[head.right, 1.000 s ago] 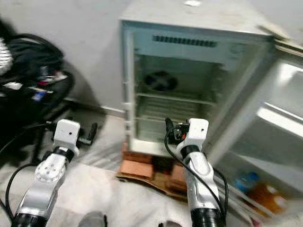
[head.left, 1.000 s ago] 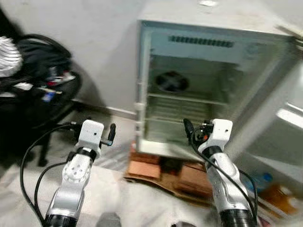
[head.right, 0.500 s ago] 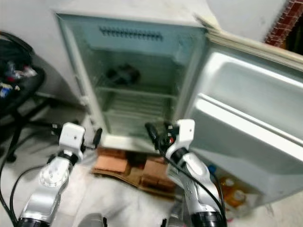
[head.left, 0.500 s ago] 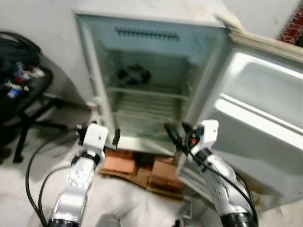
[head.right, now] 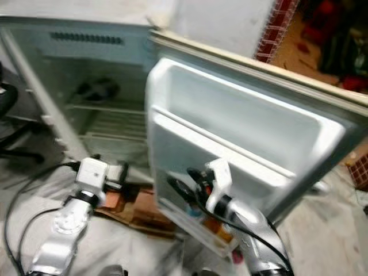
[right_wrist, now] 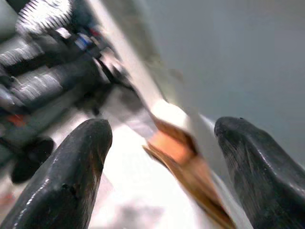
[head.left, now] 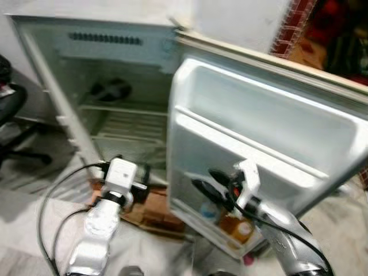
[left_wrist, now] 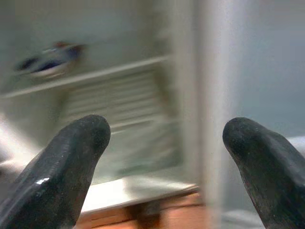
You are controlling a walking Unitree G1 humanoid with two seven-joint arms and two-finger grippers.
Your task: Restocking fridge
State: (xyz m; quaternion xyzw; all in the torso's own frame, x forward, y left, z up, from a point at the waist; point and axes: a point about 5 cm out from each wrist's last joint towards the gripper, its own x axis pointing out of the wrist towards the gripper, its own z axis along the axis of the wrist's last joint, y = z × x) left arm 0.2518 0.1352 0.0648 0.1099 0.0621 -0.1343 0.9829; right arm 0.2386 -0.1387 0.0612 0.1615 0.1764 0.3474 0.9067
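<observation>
The small white fridge (head.left: pixel 109 86) stands straight ahead on the floor with its cabinet open, a wire shelf (head.left: pixel 129 123) across the lower part and a dark item lying on the shelf. Its white moulded door (head.left: pixel 259 132) is swung wide to the robot's right, inner side facing the camera. In the door's lowest rack (head.left: pixel 230 230) sit what look like an orange bottle (head.left: pixel 240 227) and a blue-capped one (head.left: pixel 210 211), though blur makes them hard to tell apart. Under the cabinet lie reddish-brown bricks on a thin board on the pale floor (head.left: pixel 34 230).

The right gripper (head.left: pixel 208 183) is held up in front of the lower half of the door, just above the rack; its jaws are released, black fingers (right_wrist: pixel 81 171) spread wide with nothing between them. The left gripper (head.left: pixel 144 175) is raised near the cabinet's bottom edge, and the left wrist view looks in at the shelf between two parted fingertips (left_wrist: pixel 71 157), so those jaws are released too. A black office chair (head.left: pixel 8 109) stands at the far left, and red brickwork (head.left: pixel 290 26) shows behind the door.
</observation>
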